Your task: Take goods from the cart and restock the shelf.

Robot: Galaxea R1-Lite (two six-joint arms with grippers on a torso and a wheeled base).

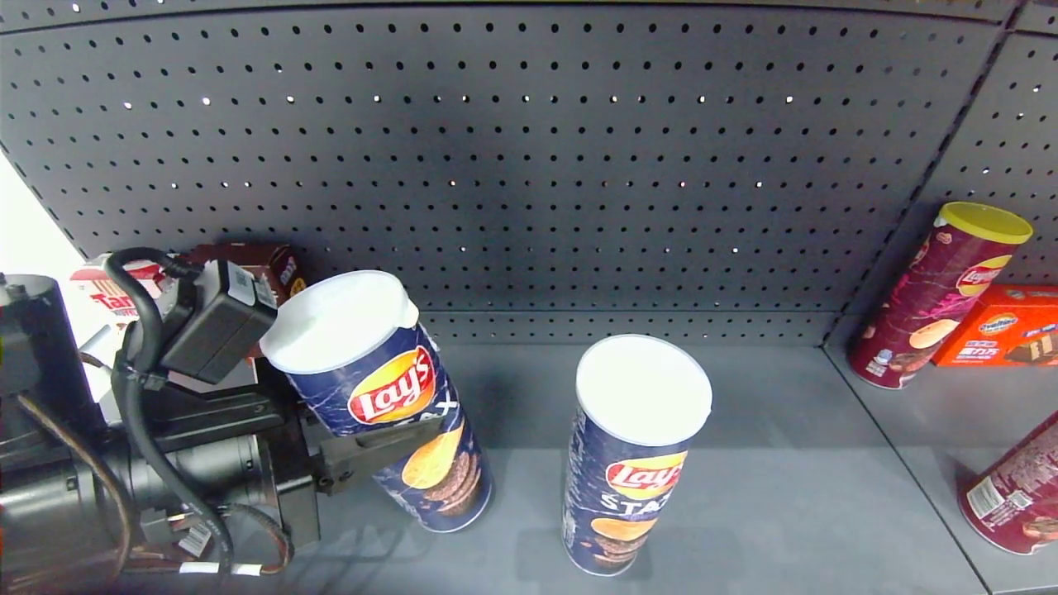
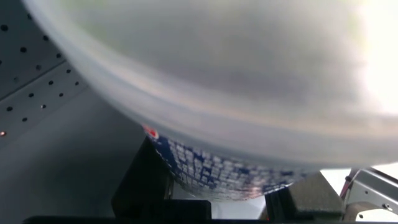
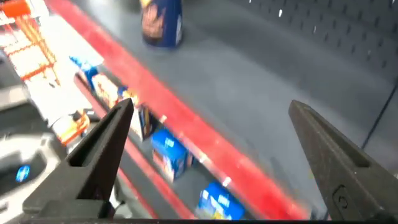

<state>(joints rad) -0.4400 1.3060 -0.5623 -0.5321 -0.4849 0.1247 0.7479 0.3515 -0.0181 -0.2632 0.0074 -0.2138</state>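
Blue chip can (image 1: pixel 388 405), lid leaning toward 11 o'clock, sits clamped mid-body in the left gripper (image 1: pixel 355 446), base down at the grey shelf (image 1: pixel 785 463), at 9 o'clock of its upright twin (image 1: pixel 632 463): right it square before releasing, I'd judge; right gripper (image 3: pixel 211 106) gapes wide, empty.
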